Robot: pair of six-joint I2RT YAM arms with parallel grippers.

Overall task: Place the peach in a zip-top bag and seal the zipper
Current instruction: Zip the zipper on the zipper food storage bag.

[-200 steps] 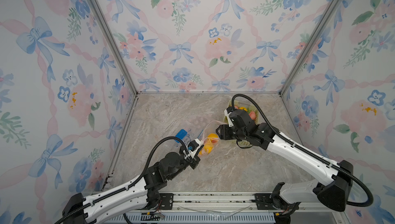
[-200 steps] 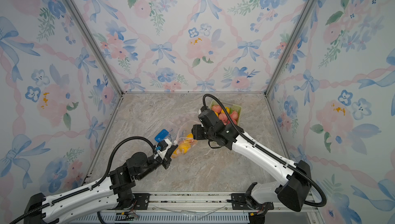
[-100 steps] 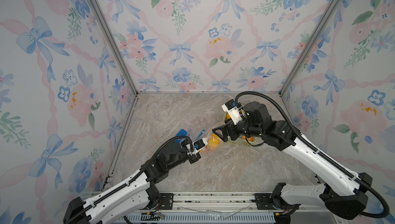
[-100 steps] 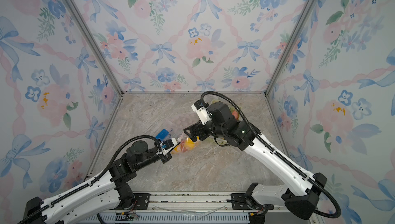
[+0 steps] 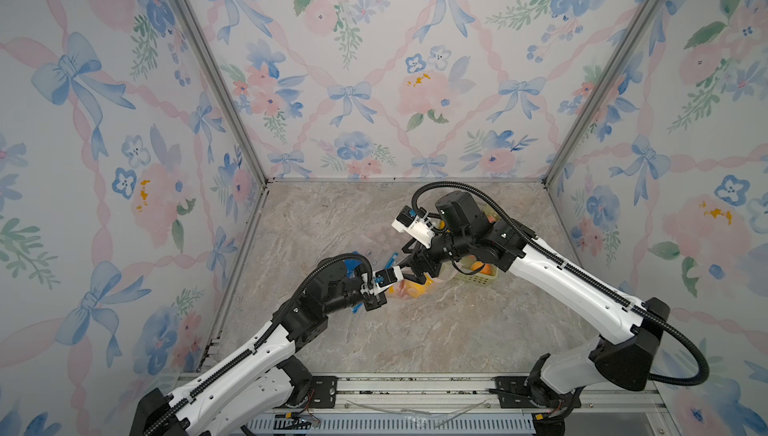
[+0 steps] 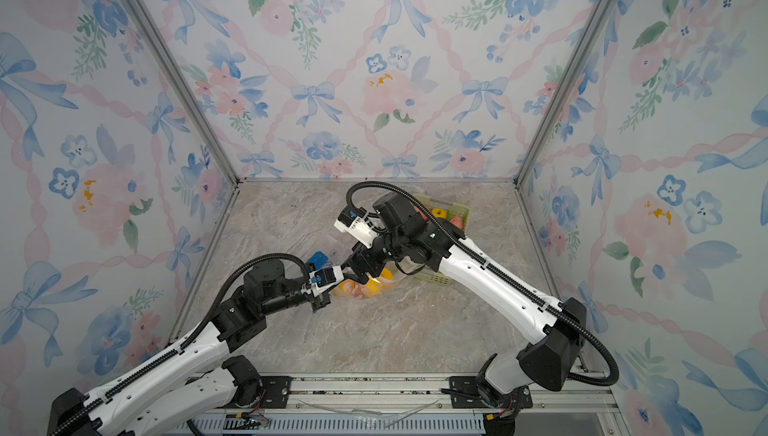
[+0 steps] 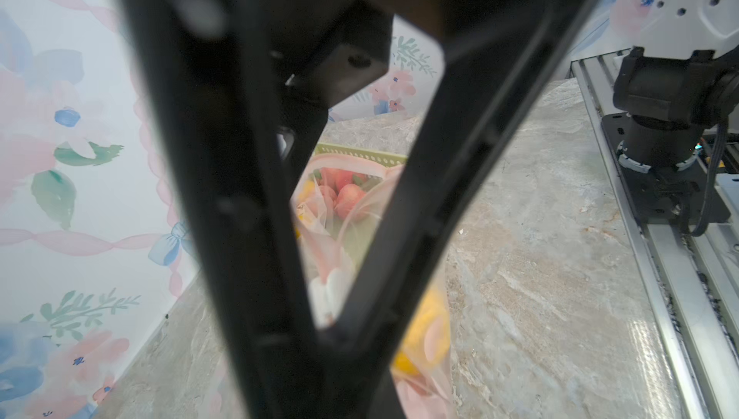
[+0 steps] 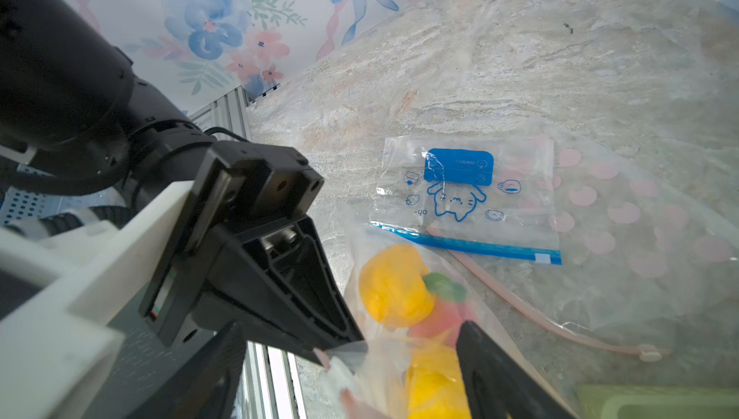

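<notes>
A: Left jaws are pinching the zip-top bag point(image 8: 360, 373) rim; the right wrist view is showing that.
B: Right jaws are hanging wide near the basket point(image 5: 484, 282). Peach point(image 8: 438, 319) is lying inside the bag, just beside it.

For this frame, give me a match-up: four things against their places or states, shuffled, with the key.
1 left gripper
2 right gripper
3 blue-label bag
4 green basket

a open, near the fruit bag
b lying flat on the table
c shut on the fruit bag's edge
d partly hidden by the right arm

Pairs: 1-c, 2-a, 3-b, 4-d
</notes>
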